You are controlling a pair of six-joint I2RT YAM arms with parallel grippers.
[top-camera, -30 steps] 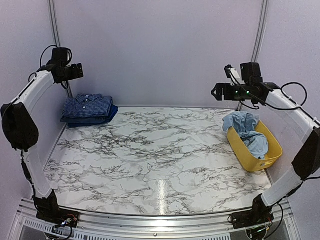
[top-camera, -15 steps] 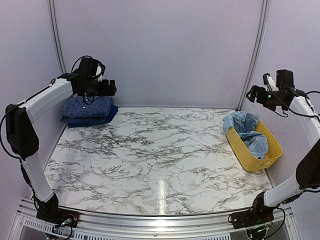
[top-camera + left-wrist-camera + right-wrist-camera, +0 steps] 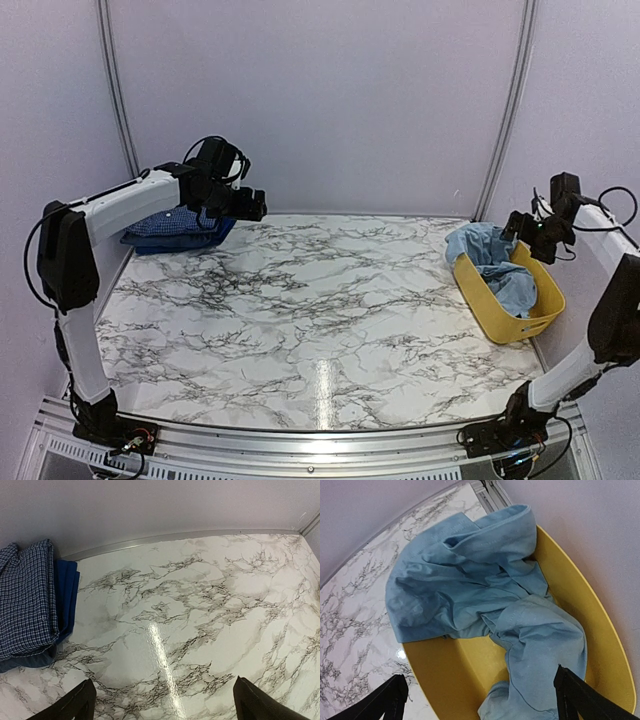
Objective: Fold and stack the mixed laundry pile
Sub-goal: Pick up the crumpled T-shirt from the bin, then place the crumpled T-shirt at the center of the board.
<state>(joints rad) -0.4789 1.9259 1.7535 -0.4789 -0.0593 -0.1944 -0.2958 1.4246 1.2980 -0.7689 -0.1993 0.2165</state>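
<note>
The light-blue T-shirt (image 3: 470,590) lay crumpled in the yellow tub (image 3: 590,620) at the right of the table (image 3: 320,300). The checked shirt (image 3: 25,605) sat folded atop a dark-blue piece (image 3: 66,595) at far left. The right gripper (image 3: 480,700) hung over the tub and the left gripper (image 3: 162,702) beside that shirt, both with jaws spread and empty.

Folded checked shirt (image 3: 25,605) atop dark-blue piece (image 3: 65,600)

Left of the left gripper (image 3: 160,707) the checked shirt (image 3: 25,605) runs off the picture's edge, as does the yellow tub (image 3: 600,630) beneath the right gripper (image 3: 480,702)
</note>
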